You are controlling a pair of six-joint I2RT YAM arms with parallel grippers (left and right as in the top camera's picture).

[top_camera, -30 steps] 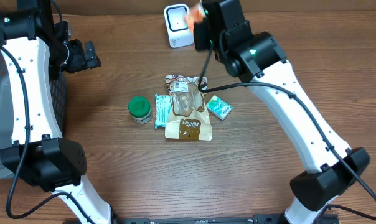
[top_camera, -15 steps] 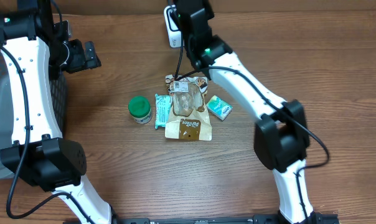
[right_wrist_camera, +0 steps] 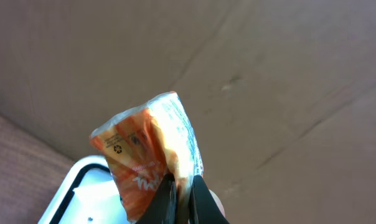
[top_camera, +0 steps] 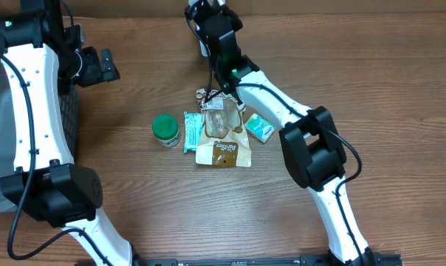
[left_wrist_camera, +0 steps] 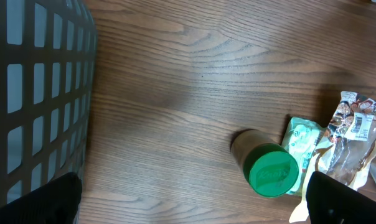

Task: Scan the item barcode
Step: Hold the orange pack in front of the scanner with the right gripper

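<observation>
One orange packet [right_wrist_camera: 147,155] was pinched in the right jaws, pressed together on its lower edge, close to the white scanner [right_wrist_camera: 76,193] at the far edge of the tabletop [top_camera: 134,214]. The left jaws stood spread wide near the basket [left_wrist_camera: 38,93] at the left.

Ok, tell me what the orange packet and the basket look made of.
Packet: probably thin plastic film, glossy. It is crinkled, with a shiny crimped seal edge.
Basket: looks like moulded plastic, dark grey and matte, with a regular grid of square holes. Coated metal cannot be ruled out.
</observation>
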